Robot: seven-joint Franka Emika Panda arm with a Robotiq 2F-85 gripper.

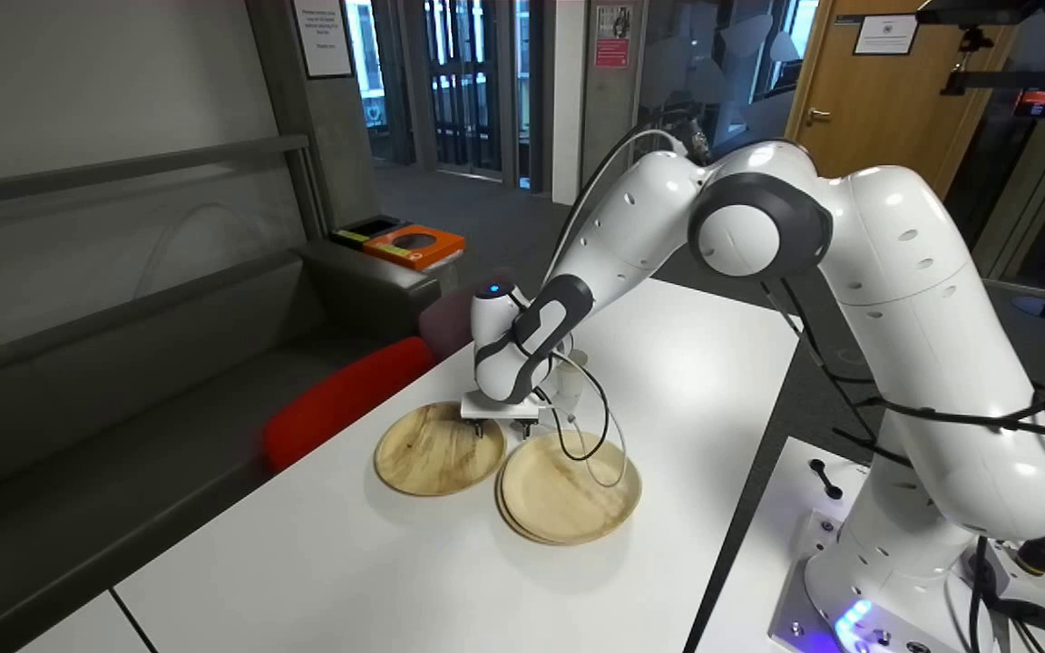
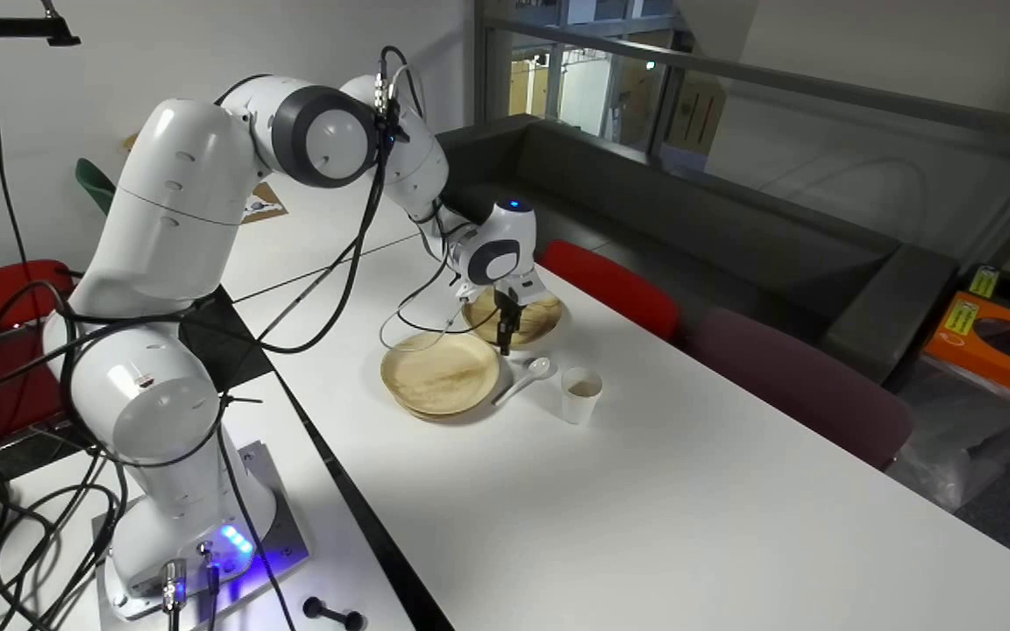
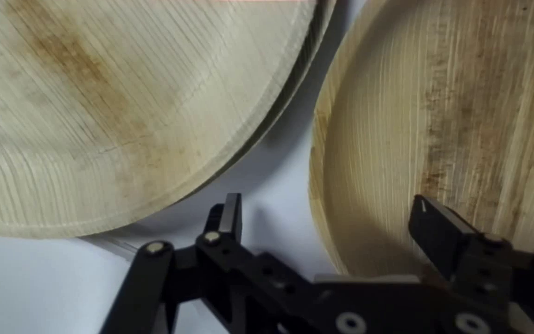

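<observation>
My gripper (image 3: 326,204) is open and empty. In the wrist view one finger is over the white table between the plates, and the other is over the inside of a single brown wooden-looking plate (image 3: 480,116), so the near rim lies between them. The gripper also shows in both exterior views (image 1: 502,429) (image 2: 506,337), low over this plate's edge (image 1: 432,458) (image 2: 540,320). I cannot tell whether a fingertip touches it. A stack of paler plates (image 1: 572,490) (image 2: 439,372) (image 3: 109,116) lies beside it. A white spoon (image 2: 522,381) lies near the stack.
A whitish cup (image 2: 580,399) stands on the table (image 2: 689,491) near the spoon, partly behind the arm in an exterior view (image 1: 571,372). Cable loops from the arm hang over the stack. A red chair (image 1: 341,399) and a purple chair (image 2: 799,381) stand along the table's edge.
</observation>
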